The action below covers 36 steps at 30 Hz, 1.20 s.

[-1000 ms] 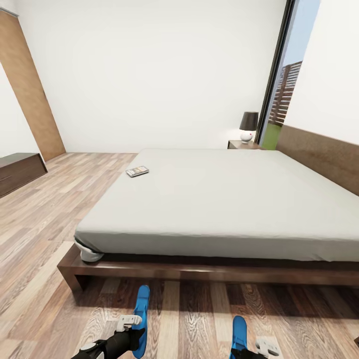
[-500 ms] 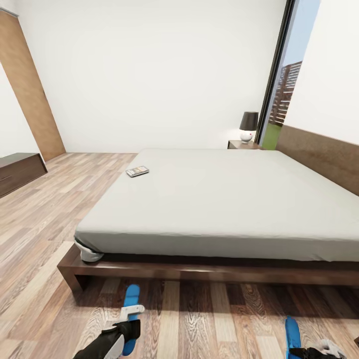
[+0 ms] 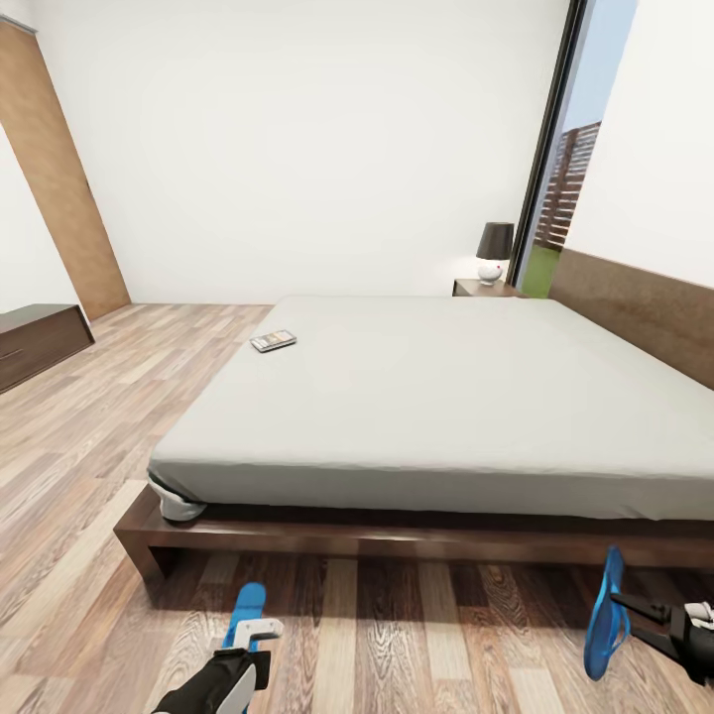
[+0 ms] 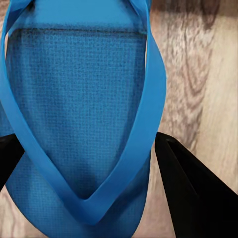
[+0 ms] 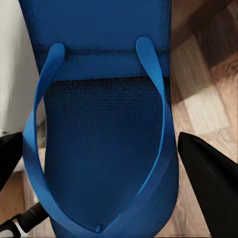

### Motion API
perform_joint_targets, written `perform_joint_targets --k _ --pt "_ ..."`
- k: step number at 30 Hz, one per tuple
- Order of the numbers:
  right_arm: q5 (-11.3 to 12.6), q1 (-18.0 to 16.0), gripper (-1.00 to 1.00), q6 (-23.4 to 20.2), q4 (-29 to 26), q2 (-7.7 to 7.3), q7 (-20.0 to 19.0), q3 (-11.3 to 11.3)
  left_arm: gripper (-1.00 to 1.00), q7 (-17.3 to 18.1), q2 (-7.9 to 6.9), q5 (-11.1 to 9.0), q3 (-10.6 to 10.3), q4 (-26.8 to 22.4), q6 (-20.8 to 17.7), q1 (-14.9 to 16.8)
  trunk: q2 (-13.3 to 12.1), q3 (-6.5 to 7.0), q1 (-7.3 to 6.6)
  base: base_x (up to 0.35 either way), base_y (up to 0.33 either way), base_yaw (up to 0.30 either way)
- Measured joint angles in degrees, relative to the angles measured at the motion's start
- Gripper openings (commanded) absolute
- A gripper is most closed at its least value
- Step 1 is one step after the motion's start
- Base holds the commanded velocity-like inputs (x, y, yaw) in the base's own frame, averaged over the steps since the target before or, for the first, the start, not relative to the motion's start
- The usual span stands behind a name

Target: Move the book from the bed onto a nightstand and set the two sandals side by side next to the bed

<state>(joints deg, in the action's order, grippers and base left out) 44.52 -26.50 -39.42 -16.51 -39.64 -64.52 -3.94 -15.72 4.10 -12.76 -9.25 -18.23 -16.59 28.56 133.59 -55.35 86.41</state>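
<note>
Left pincer (image 3: 254, 629) clamped on one sandal (image 3: 245, 607) low over the floor (image 3: 397, 635); book (image 3: 274, 341) on the bed (image 3: 446, 397); right pincer (image 3: 635, 610) clamped on the other sandal (image 3: 603, 627), tilted on edge.
</note>
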Motion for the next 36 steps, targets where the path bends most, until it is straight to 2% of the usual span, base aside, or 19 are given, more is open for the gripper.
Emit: perform_joint_targets --k 3,8,10,19,36 --pt "0.4 0.0 -1.0 -2.8 -0.3 -0.48 0.0 0.1 -1.0 -0.5 0.21 0.1 0.0 -0.8 -1.0 0.3 0.0 0.0 0.0 0.0 0.0 0.0" --pt "0.5 0.0 -1.0 -3.4 -0.3 -1.29 0.0 0.0 -1.0 -0.7 -0.32 0.3 0.0 -6.1 -14.4 4.1 0.0 0.01 0.0 0.0 0.0 0.0" --pt "0.5 0.0 -1.0 -3.4 -0.3 -1.32 0.0 0.0 -1.0 -0.6 -0.56 0.1 0.0 -6.9 -16.4 4.7 0.0 0.0 0.0 0.0 0.0 0.0" --pt "0.5 0.0 -1.0 -3.4 -0.3 -1.3 0.0 0.0 -1.0 -0.6 -0.8 0.0 0.0 -7.5 -17.7 5.2 0.0 0.0 0.0 0.0 0.0 0.0" --pt "0.4 0.0 -1.0 -3.4 -0.2 -1.26 0.1 0.0 -1.0 -0.7 -0.71 -0.1 0.0 -7.5 -17.7 5.2 6.8 -3.05 3.73 0.0 0.0 0.0"
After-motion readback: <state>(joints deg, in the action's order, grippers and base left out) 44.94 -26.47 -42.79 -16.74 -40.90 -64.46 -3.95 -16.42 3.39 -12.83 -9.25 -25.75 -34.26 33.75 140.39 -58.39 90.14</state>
